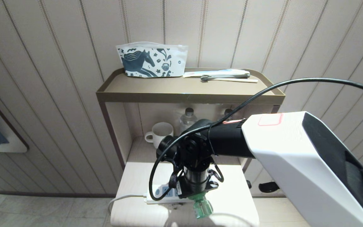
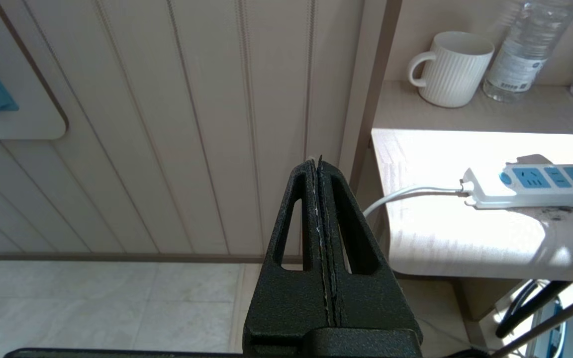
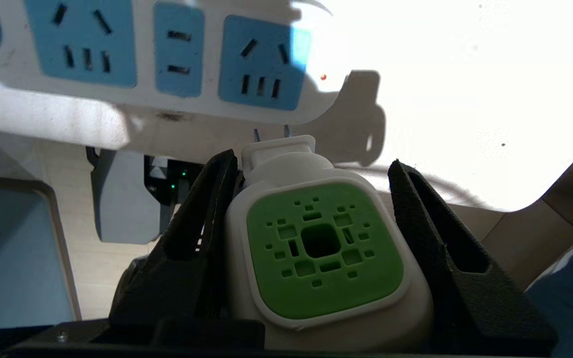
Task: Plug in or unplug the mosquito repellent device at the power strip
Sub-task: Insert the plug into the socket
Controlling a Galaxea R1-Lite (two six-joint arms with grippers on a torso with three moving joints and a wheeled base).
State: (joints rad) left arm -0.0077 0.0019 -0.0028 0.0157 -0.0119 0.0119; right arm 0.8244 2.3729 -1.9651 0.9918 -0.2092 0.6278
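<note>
We are working at the pale wooden tabletop [image 1: 232, 189], where the long white power strip with light-blue socket faces [image 3: 167, 54] is lying. Our right gripper [image 3: 316, 209] is grasping the small white mosquito repellent device with a green centre [image 3: 321, 243], prongs out and just short of the strip, at about six o'clock from it. Next, we judge, the prongs need lining up with a socket. Our left gripper [image 2: 319, 164] is hanging clenched, parked. On the shelf behind, the white ribbed mug [image 2: 450, 67] is showing nothing inside; the clear plastic bottle [image 2: 525, 47] looks nearly empty.
</note>
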